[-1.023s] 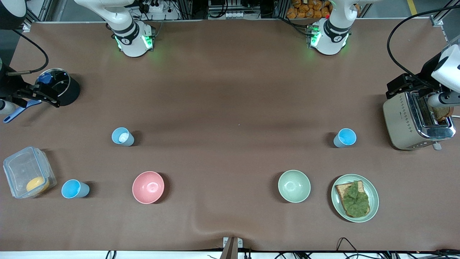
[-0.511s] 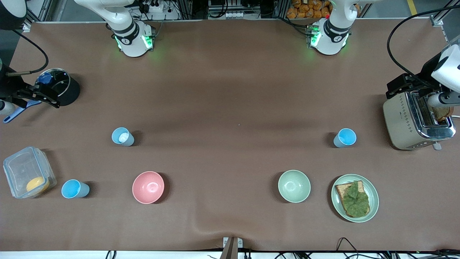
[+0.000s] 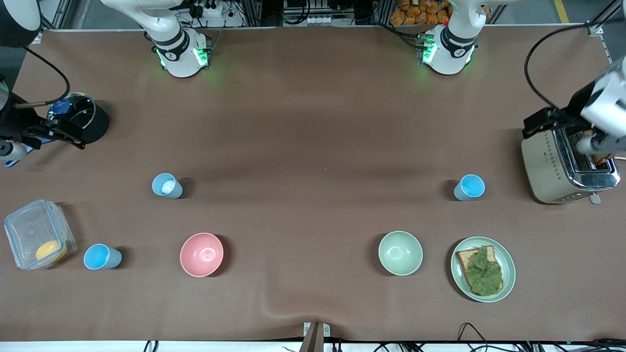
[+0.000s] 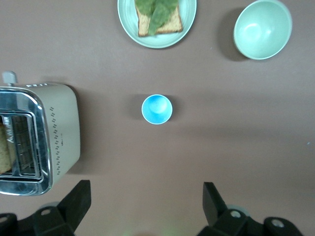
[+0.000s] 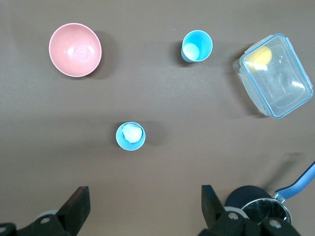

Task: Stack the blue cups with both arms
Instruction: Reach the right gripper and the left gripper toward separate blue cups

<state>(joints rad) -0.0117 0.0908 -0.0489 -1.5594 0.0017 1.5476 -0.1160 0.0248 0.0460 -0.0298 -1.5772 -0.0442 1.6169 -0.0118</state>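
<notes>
**A:** How many blue cups are you looking at?

**B:** Three, all upright and well apart. A paler cup with a whitish inside stands toward the right arm's end of the table. A brighter sky-blue cup sits nearer the front camera than that one, just beside a clear lidded container with something yellow inside. The third cup stands toward the left arm's end, near the toaster.

**A:** And the bowls?

**B:** Two. You'll see one pink bowl nearer the camera than the paler cup, and one pale green bowl beside one green plate carrying bread topped with a leaf.

**A:** Where are your grippers?

**B:** The left gripper hangs over the bare table between the toaster and the third cup, its fingers spread wide and holding nothing. The right gripper is over the table by one black pot with a blue-handled utensil, fingers likewise spread wide, empty. In its wrist view you can count two cups and the pink bowl.
</notes>
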